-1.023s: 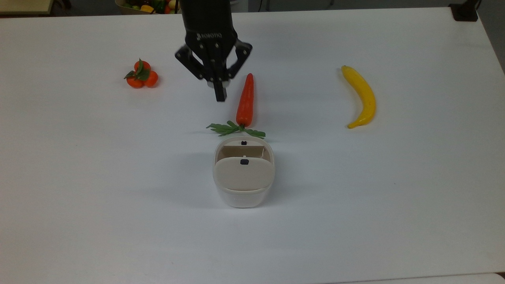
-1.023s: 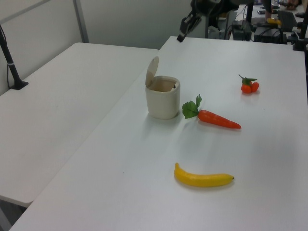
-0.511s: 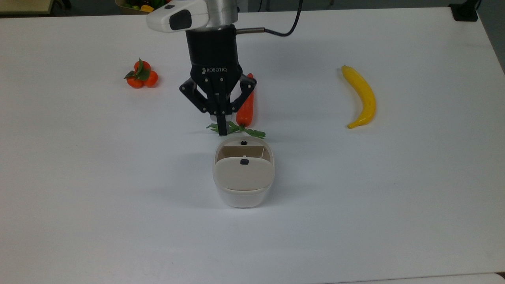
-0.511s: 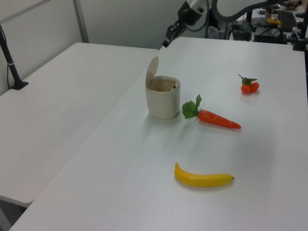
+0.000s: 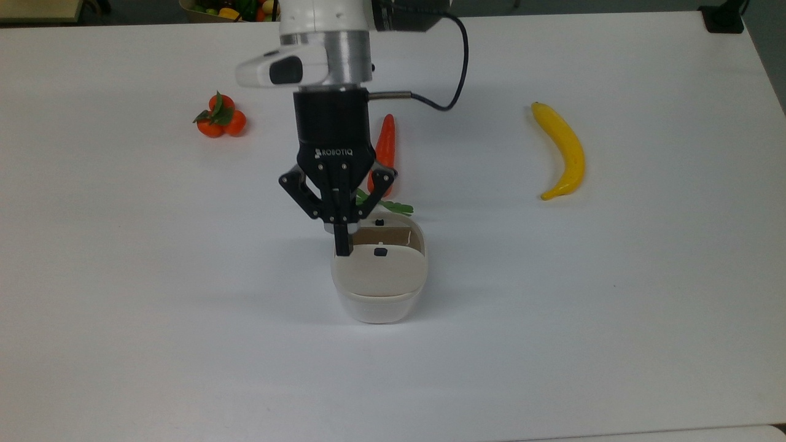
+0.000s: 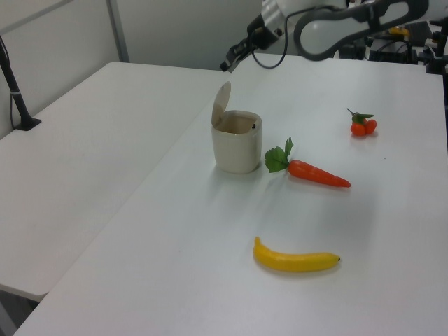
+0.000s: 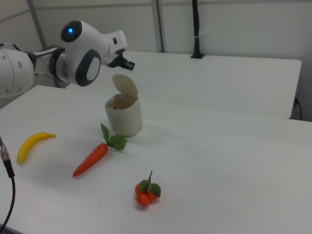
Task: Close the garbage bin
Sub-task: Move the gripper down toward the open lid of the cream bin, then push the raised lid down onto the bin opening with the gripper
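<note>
Overhead, the hand (image 5: 342, 248), its fingers pressed together into one blunt tip, hovers above the garbage bin's (image 5: 379, 299) raised lid (image 6: 221, 105), probably to push it down.

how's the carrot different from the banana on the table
The carrot is orange-red, fairly straight, tapers to a point and has green leaves at one end; the banana is plain yellow, curved and leafless. The carrot's leaves lie right beside the garbage bin, whereas the banana lies well apart from it, with nothing close by. Both lie flat on the white table, untouched by the end effector.
</note>
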Controlling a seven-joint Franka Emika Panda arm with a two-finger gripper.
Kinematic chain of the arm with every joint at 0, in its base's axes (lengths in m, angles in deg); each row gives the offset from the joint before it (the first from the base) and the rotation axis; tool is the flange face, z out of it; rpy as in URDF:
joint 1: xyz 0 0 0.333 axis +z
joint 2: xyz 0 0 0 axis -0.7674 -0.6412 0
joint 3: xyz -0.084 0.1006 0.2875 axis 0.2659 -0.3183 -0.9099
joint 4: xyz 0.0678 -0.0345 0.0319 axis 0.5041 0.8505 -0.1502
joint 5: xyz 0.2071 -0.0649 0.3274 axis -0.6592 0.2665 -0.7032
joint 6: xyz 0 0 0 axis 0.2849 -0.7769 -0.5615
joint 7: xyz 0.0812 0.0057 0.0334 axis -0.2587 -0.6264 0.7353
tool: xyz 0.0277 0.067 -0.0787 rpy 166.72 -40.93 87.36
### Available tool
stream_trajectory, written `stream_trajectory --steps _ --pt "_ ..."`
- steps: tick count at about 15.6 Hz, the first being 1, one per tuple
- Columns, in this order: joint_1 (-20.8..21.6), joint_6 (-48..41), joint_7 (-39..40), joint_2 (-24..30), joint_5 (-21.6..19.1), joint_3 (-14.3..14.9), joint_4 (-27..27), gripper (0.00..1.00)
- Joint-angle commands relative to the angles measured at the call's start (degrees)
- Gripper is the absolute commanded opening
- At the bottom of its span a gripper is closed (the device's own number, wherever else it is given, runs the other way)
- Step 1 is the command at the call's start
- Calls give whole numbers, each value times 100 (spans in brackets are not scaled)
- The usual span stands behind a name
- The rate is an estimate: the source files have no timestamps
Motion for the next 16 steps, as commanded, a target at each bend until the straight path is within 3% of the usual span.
stream_trajectory --steps 1,7,11,16 --pt "139 188 -65 -139 34 81 -45 0" --pt "104 135 -56 -43 43 37 201 0" --pt "87 91 102 291 43 -147 728 0" --pt "95 74 103 458 43 -174 1133 0"
